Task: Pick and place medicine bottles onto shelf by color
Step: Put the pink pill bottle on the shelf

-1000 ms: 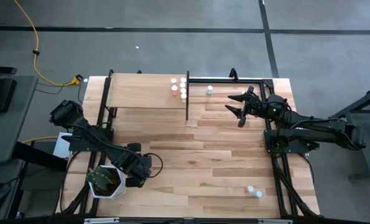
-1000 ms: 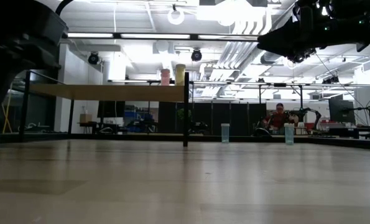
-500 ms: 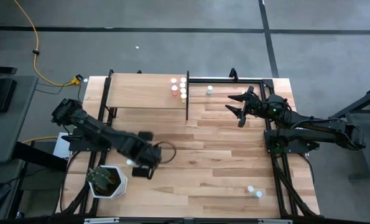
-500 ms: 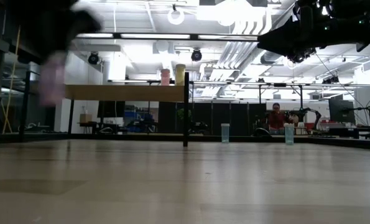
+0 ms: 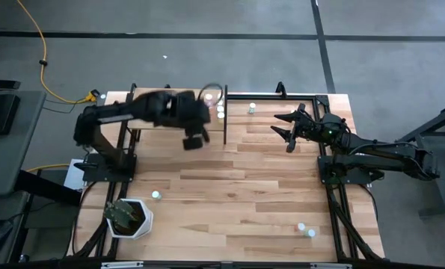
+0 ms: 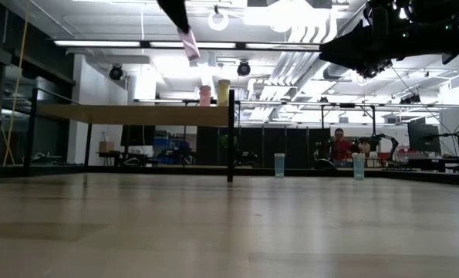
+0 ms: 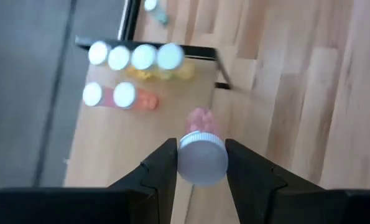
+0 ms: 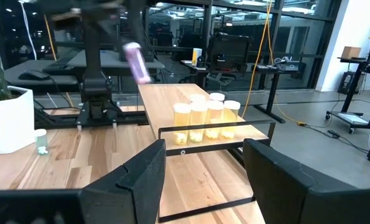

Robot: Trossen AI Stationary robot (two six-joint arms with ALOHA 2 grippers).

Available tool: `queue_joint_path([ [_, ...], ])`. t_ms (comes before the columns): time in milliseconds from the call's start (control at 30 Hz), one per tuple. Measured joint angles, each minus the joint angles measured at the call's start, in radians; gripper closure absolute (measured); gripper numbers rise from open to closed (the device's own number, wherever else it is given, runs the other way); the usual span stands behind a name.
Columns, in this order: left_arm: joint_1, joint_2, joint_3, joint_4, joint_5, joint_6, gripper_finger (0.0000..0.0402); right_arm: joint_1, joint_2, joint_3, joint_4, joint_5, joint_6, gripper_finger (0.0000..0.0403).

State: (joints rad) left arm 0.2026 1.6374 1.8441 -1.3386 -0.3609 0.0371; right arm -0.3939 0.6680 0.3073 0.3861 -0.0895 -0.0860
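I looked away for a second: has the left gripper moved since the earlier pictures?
Yes. The left gripper, shut on a pink bottle, has swung from beside the white plant pot at the table's near edge up to the shelf, near the bottles there.

held bottle (image 7: 202,155): pink body, white cap, clamped between the left gripper's (image 7: 201,163) black fingers
shelf (image 5: 162,110): plain light wood, black posts
bottles on the shelf (image 7: 135,57), just beyond the left gripper: white caps; four yellow bodies, two orange-red beside them
table (image 5: 259,179): striped light-wood planks
right gripper (image 5: 284,128): black
pot (image 5: 134,222): white, green plant
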Motion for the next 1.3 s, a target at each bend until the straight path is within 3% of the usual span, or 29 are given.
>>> queue_joint_path([
  [167,0.143,0.094,0.043,-0.007,0.148,-0.024,0.0289,0.0,0.0,0.0,0.0,0.0,0.0,0.0197],
  [467,0.25,0.208,0.094,-0.008,0.177,-0.028,0.0288,0.0,0.0,0.0,0.0,0.0,0.0,0.0197],
  [667,0.276,0.223,0.095,-0.004,0.271,-0.033,0.0288,0.0,0.0,0.0,0.0,0.0,0.0,0.0197],
  [1300,0.281,0.277,0.1,0.015,0.275,0.001,0.0288,0.0,0.0,0.0,-0.001,0.0,0.0,0.0197],
])
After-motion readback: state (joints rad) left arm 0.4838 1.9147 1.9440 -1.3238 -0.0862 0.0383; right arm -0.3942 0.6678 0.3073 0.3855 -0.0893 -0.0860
